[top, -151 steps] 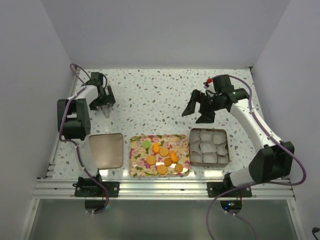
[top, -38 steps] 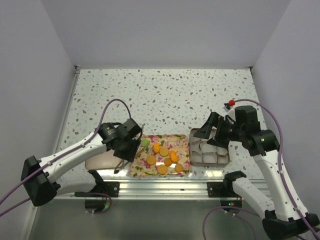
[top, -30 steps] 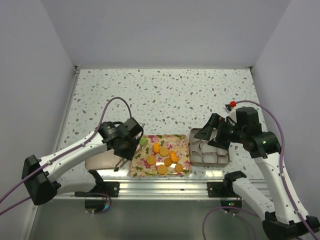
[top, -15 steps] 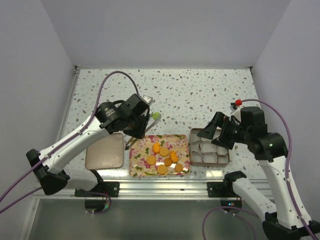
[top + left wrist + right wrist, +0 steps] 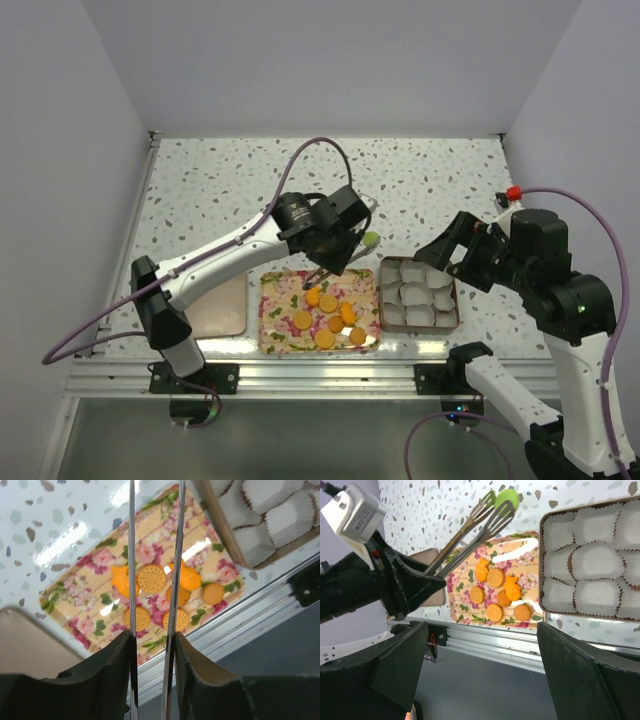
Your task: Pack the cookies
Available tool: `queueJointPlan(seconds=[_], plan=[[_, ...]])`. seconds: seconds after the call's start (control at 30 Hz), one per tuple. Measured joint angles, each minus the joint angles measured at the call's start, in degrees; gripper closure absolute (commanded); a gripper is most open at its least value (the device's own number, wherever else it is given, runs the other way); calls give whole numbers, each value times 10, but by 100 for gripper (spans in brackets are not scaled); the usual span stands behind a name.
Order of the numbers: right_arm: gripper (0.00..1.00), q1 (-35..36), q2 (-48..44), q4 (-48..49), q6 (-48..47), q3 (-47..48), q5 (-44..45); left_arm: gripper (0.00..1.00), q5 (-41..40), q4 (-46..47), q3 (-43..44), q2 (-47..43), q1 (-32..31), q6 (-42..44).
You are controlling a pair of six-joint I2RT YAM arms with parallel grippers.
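- The left jaws are closed part-way on a pair of metal tongs (image 5: 470, 522), gripping them near the handle end; the two blades (image 5: 175, 555) run straight out between the fingers.
- The tong tips pinch the green cookie (image 5: 371, 239), which is flat and round (image 5: 506, 499).
- This cookie hangs in the air, well out in front of the left jaws. It is over the tabletop (image 5: 300, 170), just past the far right corner of the tray (image 5: 272, 335) and near the far left corner of the tin (image 5: 456, 300).
- Seven orange cookies (image 5: 328, 302) lie loose on the flowered tray, below the left jaws. In the left wrist view they show around and between the blades (image 5: 151, 578).
- The right jaws are spread wide and hold nothing; they hover over the far side of the tin, to the right of the green cookie.
- White paper cups (image 5: 587, 560) fill the tin, and no cookie shows in them.
- A tan lid (image 5: 225, 310) lies left of the tray, partly under the left arm.
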Motion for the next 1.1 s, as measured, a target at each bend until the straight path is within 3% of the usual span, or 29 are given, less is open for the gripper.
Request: queueJointPlan(seconds=[0.27, 1.1], plan=[[5, 0, 0, -25, 0, 26, 34, 68, 15, 26, 131, 128, -36, 20], [1, 0, -104, 193, 69, 5, 44, 68, 117, 104, 187, 236, -65, 57]])
